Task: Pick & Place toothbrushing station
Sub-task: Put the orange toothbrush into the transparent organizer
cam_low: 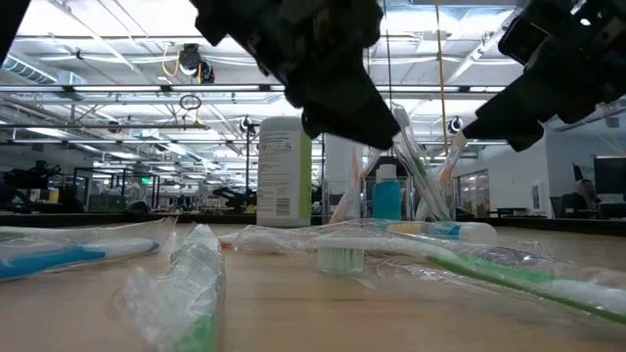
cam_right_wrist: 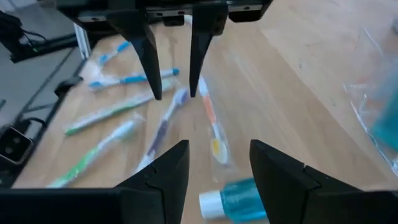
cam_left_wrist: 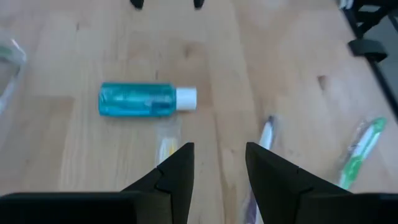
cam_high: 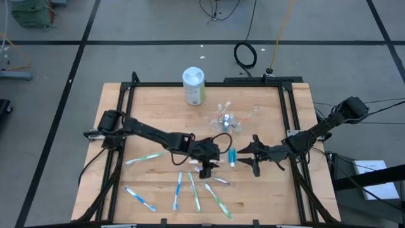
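Note:
A teal bottle with a white cap lies flat on the wooden table between my two grippers. My left gripper [cam_high: 215, 163] stands open just left of it, above the table, its fingers [cam_left_wrist: 180, 168] pointing toward the bottle [cam_left_wrist: 146, 99]. My right gripper [cam_high: 247, 158] hovers open over the bottle's right side; the bottle [cam_right_wrist: 239, 199] shows below and between its fingers. The clear cup [cam_high: 228, 119] with toothbrushes in it stands farther back. Several wrapped toothbrushes [cam_high: 190, 190] lie near the front edge.
A white-lidded, green-labelled canister [cam_high: 193, 85] stands at the far middle of the table. A yellow-orange wrapped brush [cam_left_wrist: 165, 146], a purple one [cam_left_wrist: 264, 134] and a green one [cam_left_wrist: 360, 146] lie close under my left gripper. A black frame [cam_high: 288, 120] runs along the table's sides.

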